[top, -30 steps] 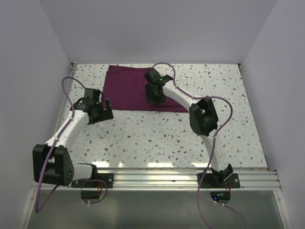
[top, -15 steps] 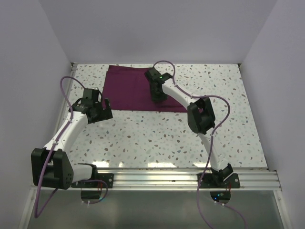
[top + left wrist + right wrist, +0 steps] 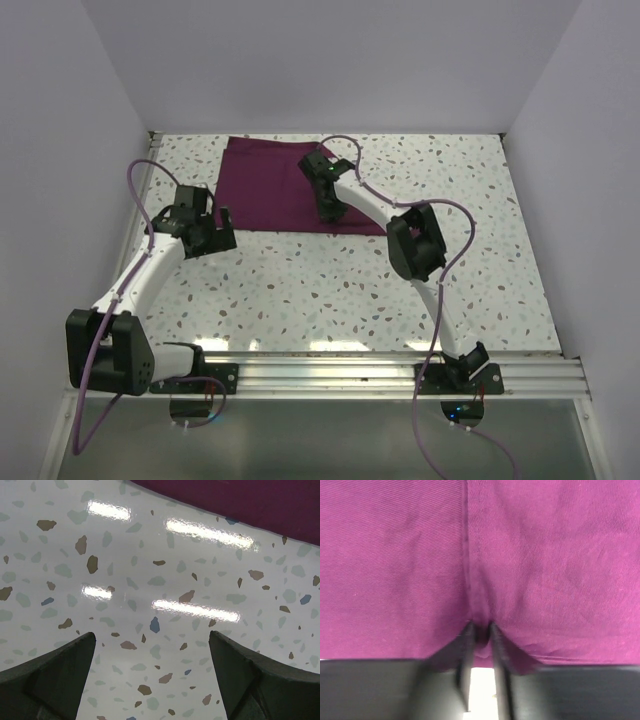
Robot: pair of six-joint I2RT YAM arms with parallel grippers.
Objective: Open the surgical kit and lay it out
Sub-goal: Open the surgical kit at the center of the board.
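cloth wrap (image 3: 265, 190), dark purple, lies at 12 o'clock on the speckled table (image 3: 300, 290). right gripper (image 3: 481, 630), at its 5 o'clock edge, pinches a small ridge of the cloth. left gripper (image 3: 152, 640), at the wrap's 7 o'clock, hangs with jaws wide apart.

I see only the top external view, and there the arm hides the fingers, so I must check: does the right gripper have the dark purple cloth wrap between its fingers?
Observer: Yes. In the right wrist view, the right gripper pinches a small pucker of the dark purple cloth wrap between its nearly closed tips.
Operator: Where on the cloth is the pinch?
Observer: It is on a straight fold line that runs away from the tips, close to the cloth's edge.
Operator: And the left gripper?
Observer: The left gripper is wide open over the speckled white tabletop. The cloth's edge lies beyond its tips, untouched.
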